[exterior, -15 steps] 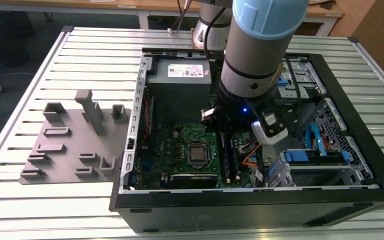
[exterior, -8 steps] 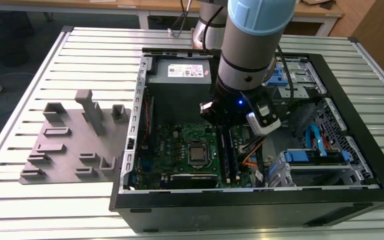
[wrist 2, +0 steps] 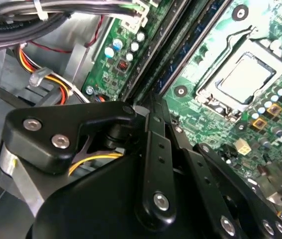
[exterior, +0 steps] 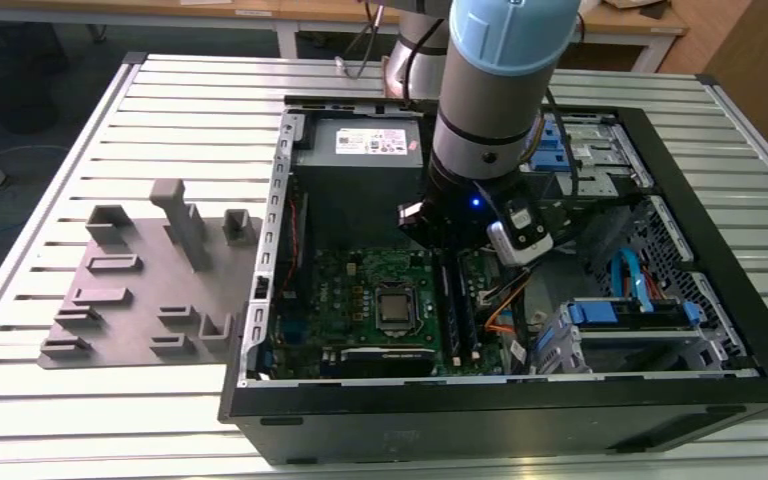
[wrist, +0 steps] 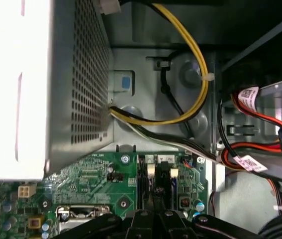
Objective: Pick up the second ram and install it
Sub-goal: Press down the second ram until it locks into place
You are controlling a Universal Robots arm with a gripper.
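My gripper [exterior: 458, 262] is down inside the open computer case [exterior: 704, 395], over the far end of the memory slots [exterior: 459, 318] beside the processor socket [exterior: 394, 305]. In both wrist views the fingertips [wrist 2: 149, 103] are drawn together into one narrow tip, shut, right above the end of a slot with white latches [wrist: 151, 170]. A long thin dark blue-green board, the second ram [wrist 2: 188, 47], lies along the slot running away from that tip. Whether the tip touches it is hidden by the fingers. Nothing is gripped between them.
The power supply [exterior: 364, 145] sits just behind the gripper. Yellow and red cables [wrist: 195, 64] run beside the slots. Drive cages [exterior: 624, 315] fill the exterior view's right of the case. A grey fixture with an upright post [exterior: 177, 215] stands on the table at the exterior view's left.
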